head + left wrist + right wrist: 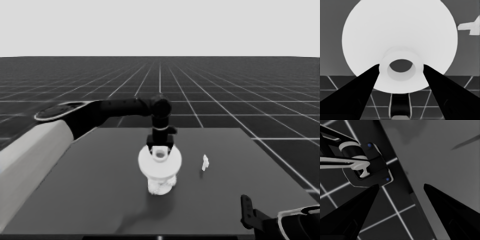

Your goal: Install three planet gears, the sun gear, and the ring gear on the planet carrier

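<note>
a: what is the left gripper [160, 150] doing right now?

b: it is hanging over the middle of the counter [100, 200], and its fingers [362, 87] are closing on the raised hub of the larger round part [160, 164], one on each side of the centre hole. the broad disc is spreading out beyond the fingertips.

a: so which step is this?

b: i am judging it as the last one, the ring gear going on. just beneath the fingers the disc is sitting over a white stack [161, 186], which i am taking to be the smaller round part with the gears on it. i cannot tell the gears apart or see whether the disc is fully seated.

a: and the next move?

b: it is calling for a straight lowering with the hub kept centred over the stack, then spreading the fingers only once the disc is resting flat.

a: anything else nearby?

b: a thin white piece [205, 162] is lying off to one side of the fingers, apart from the disc.

a: the right gripper [400, 192]?

b: it is waiting at the counter's near corner, fingers spread wide and holding nothing.
</note>
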Controlling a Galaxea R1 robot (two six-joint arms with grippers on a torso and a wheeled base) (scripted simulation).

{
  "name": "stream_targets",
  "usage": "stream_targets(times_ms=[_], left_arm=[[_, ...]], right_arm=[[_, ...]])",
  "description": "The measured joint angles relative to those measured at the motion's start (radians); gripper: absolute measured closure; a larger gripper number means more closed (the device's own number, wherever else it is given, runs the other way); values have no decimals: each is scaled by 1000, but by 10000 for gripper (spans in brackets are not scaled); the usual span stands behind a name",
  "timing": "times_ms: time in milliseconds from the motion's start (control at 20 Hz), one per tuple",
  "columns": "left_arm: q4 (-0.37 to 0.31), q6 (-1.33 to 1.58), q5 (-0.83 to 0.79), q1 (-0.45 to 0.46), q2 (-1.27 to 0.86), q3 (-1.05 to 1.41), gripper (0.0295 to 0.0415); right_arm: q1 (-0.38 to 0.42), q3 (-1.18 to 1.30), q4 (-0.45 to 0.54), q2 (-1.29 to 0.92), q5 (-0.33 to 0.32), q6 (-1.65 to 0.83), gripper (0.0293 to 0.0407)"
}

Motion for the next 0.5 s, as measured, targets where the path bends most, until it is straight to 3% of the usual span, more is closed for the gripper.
stream_targets(times_ms=[50,100,200,500], left_arm=[[0,5,0,0,5,-9,363],[127,-1,-21,108,4,-3,363],[246,29,-45,250,16,-49,363],[301,60,-66,298,32,-96,363]], right_arm=[[0,0,0,0,0,0,315],[0,0,0,0,0,0,315],[0,0,0,0,0,0,315],[0,0,0,0,0,0,315]])
